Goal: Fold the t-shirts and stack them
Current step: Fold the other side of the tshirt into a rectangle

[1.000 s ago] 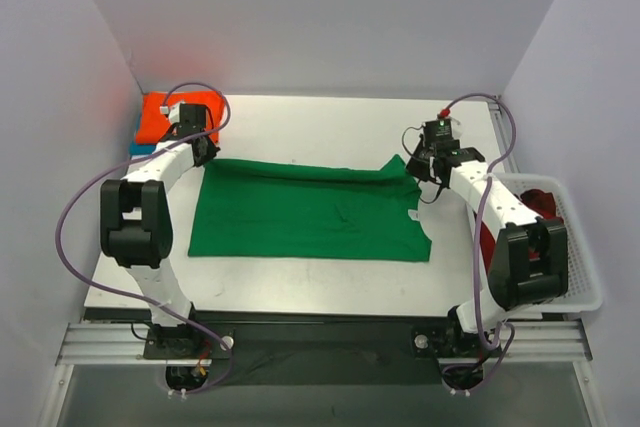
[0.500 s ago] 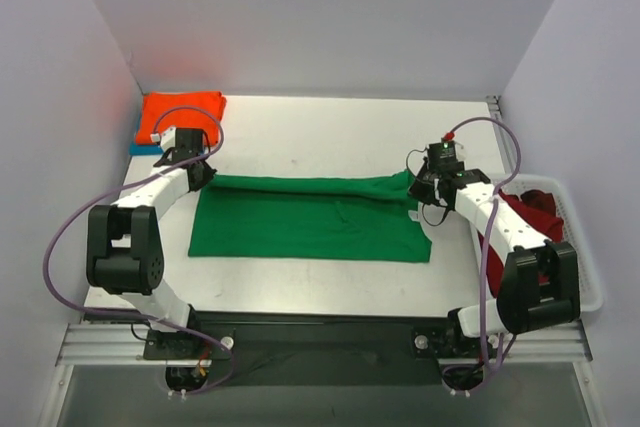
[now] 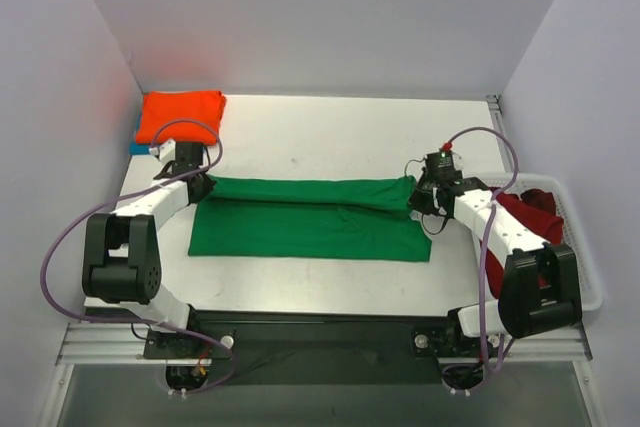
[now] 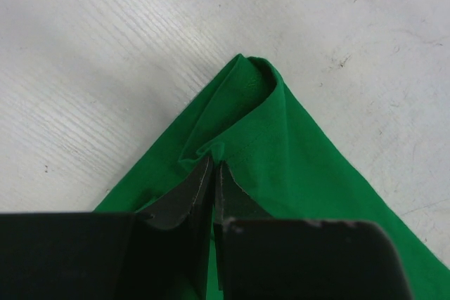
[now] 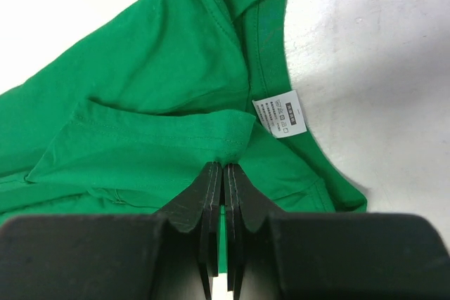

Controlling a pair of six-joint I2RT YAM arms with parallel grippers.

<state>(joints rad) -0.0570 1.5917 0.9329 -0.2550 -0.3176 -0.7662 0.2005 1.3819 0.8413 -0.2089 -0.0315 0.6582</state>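
A bright green t-shirt (image 3: 310,222) lies spread across the middle of the table, its far edge folded toward me. My left gripper (image 3: 196,187) is shut on the green t-shirt's far left corner (image 4: 242,114), pinching the fabric. My right gripper (image 3: 424,199) is shut on the green t-shirt's far right edge by the collar (image 5: 176,131), next to its white label (image 5: 278,113). A folded orange t-shirt (image 3: 180,113) lies on a teal-blue one (image 3: 140,148) at the far left corner. Dark red t-shirts (image 3: 535,215) lie in the basket at the right.
A white plastic basket (image 3: 580,277) hangs at the table's right edge. Purple cables loop from both arms. White walls close in the back and both sides.
Both grippers have drawn the green shirt's far edge toward me and lowered it, folding the far part over the near part. The shirt now looks narrower front to back.
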